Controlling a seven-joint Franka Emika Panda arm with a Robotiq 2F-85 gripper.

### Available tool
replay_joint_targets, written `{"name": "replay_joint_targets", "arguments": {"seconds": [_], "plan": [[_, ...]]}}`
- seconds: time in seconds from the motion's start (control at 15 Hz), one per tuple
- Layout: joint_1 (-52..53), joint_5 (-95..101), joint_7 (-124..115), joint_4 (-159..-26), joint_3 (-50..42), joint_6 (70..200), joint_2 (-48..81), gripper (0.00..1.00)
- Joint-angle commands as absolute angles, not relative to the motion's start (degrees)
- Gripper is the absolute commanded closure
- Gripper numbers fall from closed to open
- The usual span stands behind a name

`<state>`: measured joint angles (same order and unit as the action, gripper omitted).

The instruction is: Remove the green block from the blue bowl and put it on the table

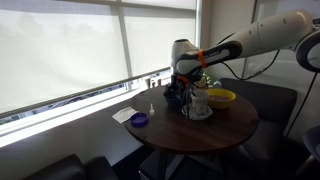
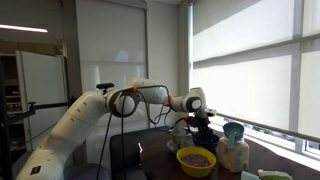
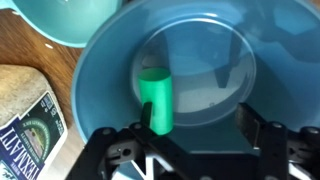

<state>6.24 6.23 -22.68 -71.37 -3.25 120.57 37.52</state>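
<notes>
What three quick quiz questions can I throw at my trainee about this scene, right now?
1. True or false: the block is already out of the blue bowl.
2. The pincer is: A) shut on the block; B) open, at the blue bowl; C) out of the wrist view.
3. Fill in: in an exterior view, the bowl nearest the camera is coloured ____.
Key: 1 false; 2 B; 3 yellow.

One blue bowl (image 3: 100, 62); one green block (image 3: 157, 100) (single).
</notes>
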Motion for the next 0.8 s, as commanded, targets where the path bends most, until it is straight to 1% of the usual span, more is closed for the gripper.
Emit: {"name": "replay_joint_targets", "arguments": {"seconds": [0.0, 0.4, 0.47, 0.6, 0.73], "plan": [[7.07, 6.04, -24.64, -69.12, -3.94, 122.84, 39.69, 0.46], [7.57, 6.35, -25.80, -69.49, -4.40, 122.07, 39.73, 0.88], [7.66, 6.38, -26.07, -69.94, -4.41, 122.41, 38.58, 0.92], [7.87, 6.54, -26.51, -70.84, -4.52, 123.87, 36.29, 0.92], [8.14, 6.61, -27.22, -72.91, -4.67, 128.31, 32.86, 0.92]]}}
